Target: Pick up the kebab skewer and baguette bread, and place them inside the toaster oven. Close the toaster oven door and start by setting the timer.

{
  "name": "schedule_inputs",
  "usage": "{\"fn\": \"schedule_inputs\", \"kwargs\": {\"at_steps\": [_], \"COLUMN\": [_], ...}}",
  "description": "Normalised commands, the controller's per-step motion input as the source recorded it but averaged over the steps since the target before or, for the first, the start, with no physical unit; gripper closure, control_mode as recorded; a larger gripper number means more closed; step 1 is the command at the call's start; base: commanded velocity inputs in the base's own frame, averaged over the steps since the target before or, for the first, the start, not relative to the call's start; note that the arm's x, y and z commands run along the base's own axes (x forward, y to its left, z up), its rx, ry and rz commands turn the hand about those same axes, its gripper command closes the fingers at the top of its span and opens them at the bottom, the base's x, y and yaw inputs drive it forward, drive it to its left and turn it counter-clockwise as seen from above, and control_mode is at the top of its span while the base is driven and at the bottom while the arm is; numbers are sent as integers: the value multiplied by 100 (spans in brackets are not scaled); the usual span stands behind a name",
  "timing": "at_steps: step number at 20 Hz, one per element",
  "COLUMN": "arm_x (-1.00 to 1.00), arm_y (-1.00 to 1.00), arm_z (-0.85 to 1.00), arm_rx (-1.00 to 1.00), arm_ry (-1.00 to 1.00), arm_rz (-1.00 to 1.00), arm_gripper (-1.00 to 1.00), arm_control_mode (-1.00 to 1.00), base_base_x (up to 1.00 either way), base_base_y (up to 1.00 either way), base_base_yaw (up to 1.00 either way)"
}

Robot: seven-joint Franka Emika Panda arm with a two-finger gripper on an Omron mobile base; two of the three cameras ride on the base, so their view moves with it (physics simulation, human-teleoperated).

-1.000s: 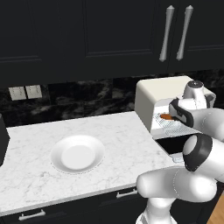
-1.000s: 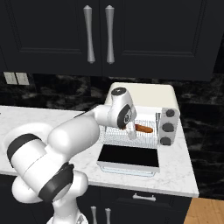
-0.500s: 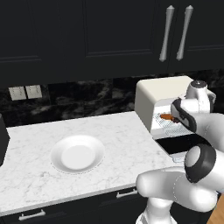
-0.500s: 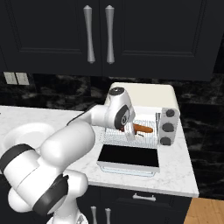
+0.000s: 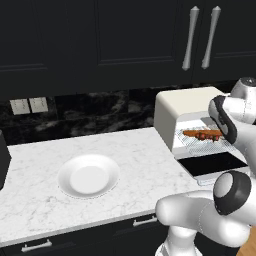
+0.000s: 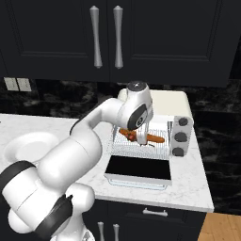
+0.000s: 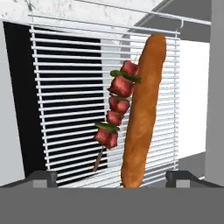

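Note:
The baguette bread (image 7: 142,113) lies on the wire rack (image 7: 65,87) inside the toaster oven (image 6: 174,106), with the kebab skewer (image 7: 117,103) right beside it. My gripper (image 7: 112,179) hangs open just above the baguette's near end, and nothing is between its fingertips (image 7: 41,177). In the right base view the gripper (image 6: 142,136) reaches into the oven mouth over the baguette (image 6: 155,138). The toaster oven door (image 6: 139,168) lies folded down flat in front. From the left, the baguette (image 5: 202,134) shows on the rack in the toaster oven (image 5: 187,107).
A white plate (image 5: 88,176) sits bare on the marble counter (image 5: 40,205) to the left. Three knobs (image 6: 180,136) line the oven's right side. A dark toaster (image 5: 2,160) stands at the far left edge. Black cabinets hang above the oven.
The jaws have gone from shut on the kebab skewer to wide open. The skewer now rests on the rack beside the baguette, and the hand has lifted slightly.

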Motion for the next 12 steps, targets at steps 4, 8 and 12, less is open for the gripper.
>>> {"fn": "schedule_inputs", "kwargs": {"at_steps": [4,8,12], "arm_x": [0,0,-1], "arm_y": [0,4,16], "arm_z": [4,0,0], "arm_rx": [26,30,29], "arm_ry": [-22,-27,-30], "arm_rz": [-41,-52,-59], "arm_gripper": [-100,-100,-100], "arm_control_mode": [-100,-100,-100], "base_base_x": [0,0,0], "base_base_y": [0,0,0], "base_base_yaw": [0,0,0]}}
